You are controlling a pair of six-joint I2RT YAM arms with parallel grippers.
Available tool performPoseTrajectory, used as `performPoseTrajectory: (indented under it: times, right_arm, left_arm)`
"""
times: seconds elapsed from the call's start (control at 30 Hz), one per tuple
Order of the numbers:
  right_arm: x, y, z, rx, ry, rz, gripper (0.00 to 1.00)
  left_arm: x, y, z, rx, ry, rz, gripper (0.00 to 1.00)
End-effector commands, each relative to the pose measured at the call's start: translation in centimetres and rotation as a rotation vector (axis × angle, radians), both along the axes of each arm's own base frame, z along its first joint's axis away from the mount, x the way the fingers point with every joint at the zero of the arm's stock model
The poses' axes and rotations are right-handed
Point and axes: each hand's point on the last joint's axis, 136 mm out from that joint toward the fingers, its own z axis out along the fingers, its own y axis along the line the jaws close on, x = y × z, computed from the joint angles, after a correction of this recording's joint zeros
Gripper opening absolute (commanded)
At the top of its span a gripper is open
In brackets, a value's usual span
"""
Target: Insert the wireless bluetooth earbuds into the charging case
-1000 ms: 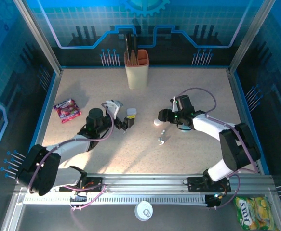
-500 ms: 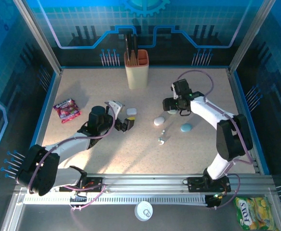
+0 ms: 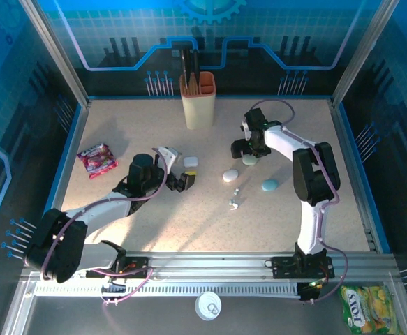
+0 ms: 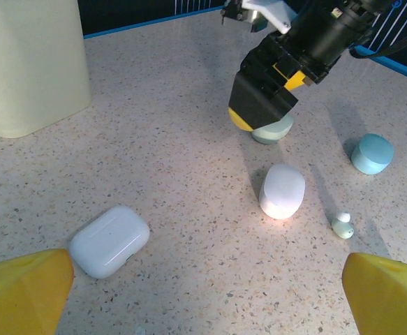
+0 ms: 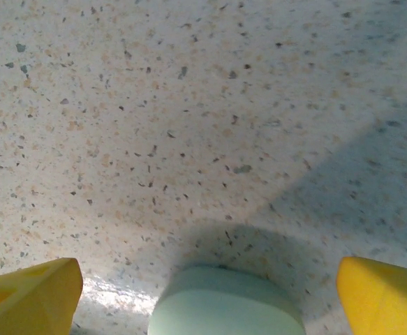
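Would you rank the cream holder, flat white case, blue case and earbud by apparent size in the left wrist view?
Cream holder, flat white case, blue case, earbud; the white case's nearness may flatter it.

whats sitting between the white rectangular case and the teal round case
A white pebble-shaped case, standing apart from both the white rectangular case and the teal round case. The left wrist view shows it best.
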Motion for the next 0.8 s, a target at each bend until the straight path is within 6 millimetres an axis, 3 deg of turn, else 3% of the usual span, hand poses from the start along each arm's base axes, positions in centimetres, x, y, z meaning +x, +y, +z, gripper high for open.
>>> performPoseTrajectory:
  times: [0.0, 0.33, 0.57, 0.77]
  right_arm:
    - [-1.0, 1.1, -0.7, 0.058, 0.076, 0.078, 0.94]
    - [-4.3, 1.8, 0.9, 0.039, 0.060, 0.104, 0.85]
    - [-4.2, 0.7, 0.7, -0.163, 0.073, 0.144, 0.72]
    - [-4.2, 0.7, 0.1, -0.249, 0.128, 0.255, 0.74]
  left_arm:
    - [0.0, -0.2, 0.0, -0.020, -0.005, -0.015, 0.99]
    - [0.1, -0.3, -0.1, -0.022, -0.008, -0.016, 0.99]
    - [0.0, -0.4, 0.0, -0.033, -0.009, -0.018, 0.99]
    - [-0.2, -0.1, -0.3, -0.026, -0.003, -0.013, 0.99]
